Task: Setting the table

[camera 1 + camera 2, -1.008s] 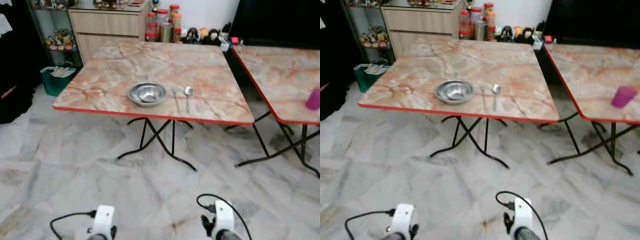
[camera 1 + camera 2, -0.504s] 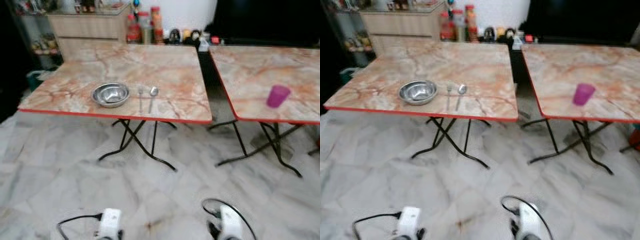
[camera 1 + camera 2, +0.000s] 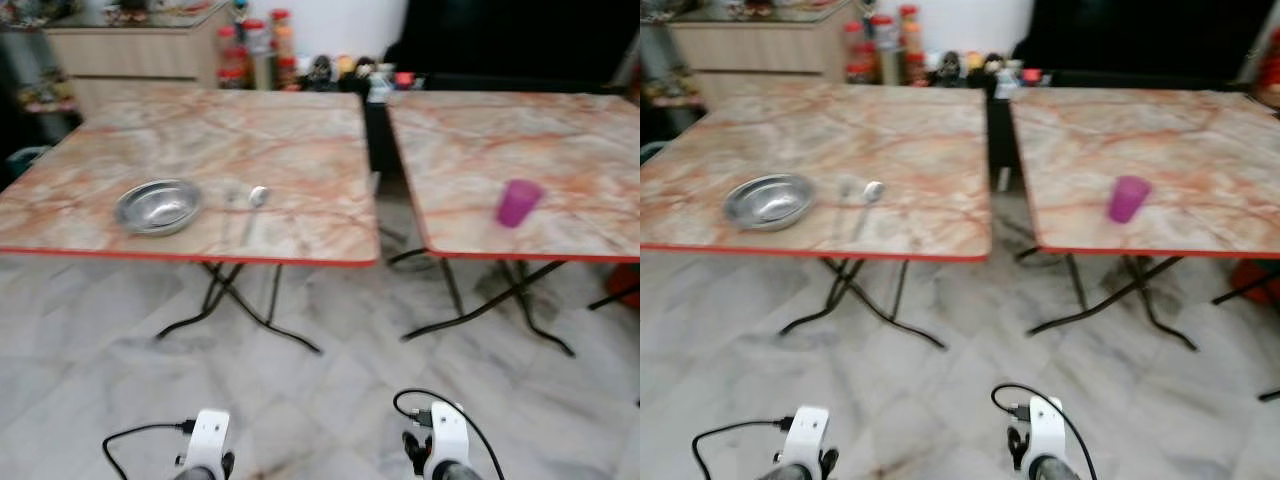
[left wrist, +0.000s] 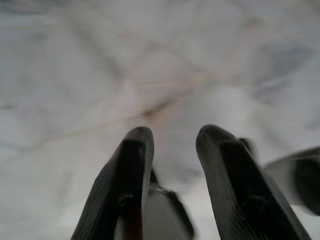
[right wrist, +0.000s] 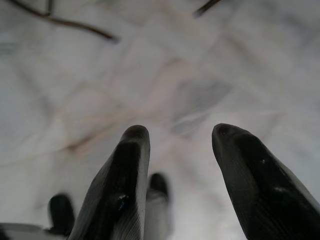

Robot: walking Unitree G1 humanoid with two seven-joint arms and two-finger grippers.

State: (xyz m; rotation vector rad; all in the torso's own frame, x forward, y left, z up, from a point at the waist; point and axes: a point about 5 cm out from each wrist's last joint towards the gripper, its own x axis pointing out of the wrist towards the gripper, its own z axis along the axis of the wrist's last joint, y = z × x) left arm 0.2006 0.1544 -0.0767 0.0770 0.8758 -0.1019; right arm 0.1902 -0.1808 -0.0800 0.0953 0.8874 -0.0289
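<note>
The left gripper [image 4: 172, 137] hangs low over the floor [image 3: 330, 400], and its jaws are spread apart with nothing between them. The right gripper [image 5: 180, 137] hangs low too, with its jaws spread wide and holding nothing. Both point down at the pale marble floor.

Farther out stand two tables with pink marble tops and red edges. On the left table [image 3: 300, 140] sits a shiny metal bowl [image 3: 158, 206], near the front edge. Just beside the bowl lie a fork [image 3: 232, 195] and a spoon [image 3: 254, 203], side by side. They look blurry. On the right table [image 3: 560, 140] stands a purple cup [image 3: 517, 203], upright, near the front edge. It is well apart from the bowl.

Behind the left table is a wooden cabinet [image 3: 140, 55]. Next to it stand some jars [image 3: 255, 60] with red lids.
</note>
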